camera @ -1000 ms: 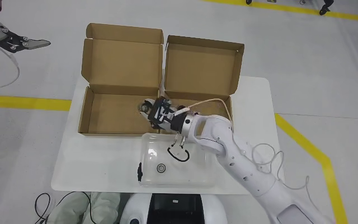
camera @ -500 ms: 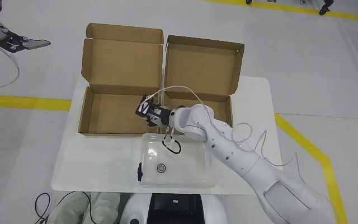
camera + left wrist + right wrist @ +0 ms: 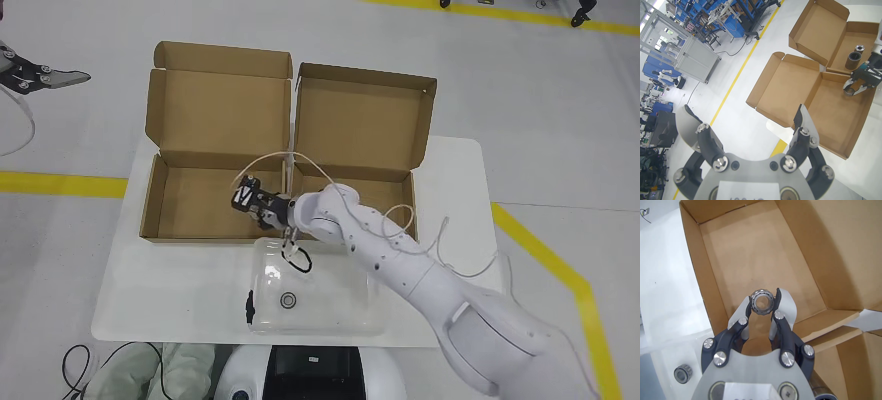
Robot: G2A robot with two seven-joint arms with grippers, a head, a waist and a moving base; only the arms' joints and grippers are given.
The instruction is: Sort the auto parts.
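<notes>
My right gripper is shut on a small steel roller bearing. It holds the bearing just above the floor of the left cardboard box, near the box's right front corner. The top view shows this gripper over the same box. In the left wrist view the right gripper grips the bearing low in the box. My left gripper is open with nothing in it, out over the floor to the left of the table.
The right cardboard box holds a dark sleeve and a small silver cylinder. A clear bin at the table's front holds another bearing. Both box lids stand open at the back.
My right gripper has carried the bearing leftward, from the wall between the two boxes to over the left box. The left gripper has not moved.
</notes>
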